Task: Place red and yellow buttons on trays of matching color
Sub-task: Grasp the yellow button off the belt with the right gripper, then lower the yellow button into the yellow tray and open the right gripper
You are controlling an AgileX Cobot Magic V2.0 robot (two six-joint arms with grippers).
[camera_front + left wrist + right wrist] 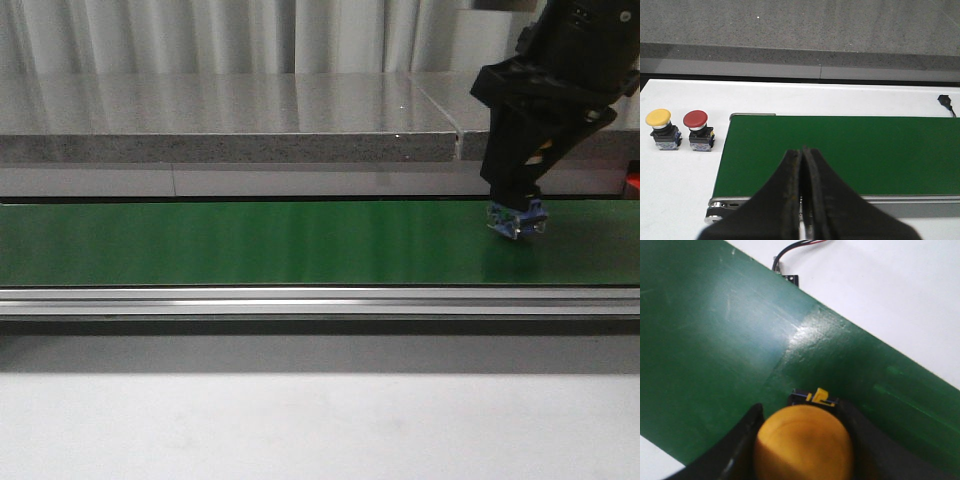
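Observation:
My right gripper point(516, 222) hangs over the right part of the green belt point(250, 242) and is shut on a yellow button point(804, 442). The domed cap fills the gap between the fingers, and the button's blue base point(517, 219) pokes out below them just above the belt. In the left wrist view, a second yellow button point(660, 129) and a red button point(697, 130) stand side by side on the white table beside the belt's end. My left gripper point(802, 150) is shut and empty, above the belt's near edge. Only the edge of the red tray is in view, behind the belt at the far right.
A metal rail point(300, 300) runs along the belt's front edge. Behind the belt lies a grey stone ledge point(230, 120). A black connector with a cable point(785, 275) lies on the white table by the belt's far edge.

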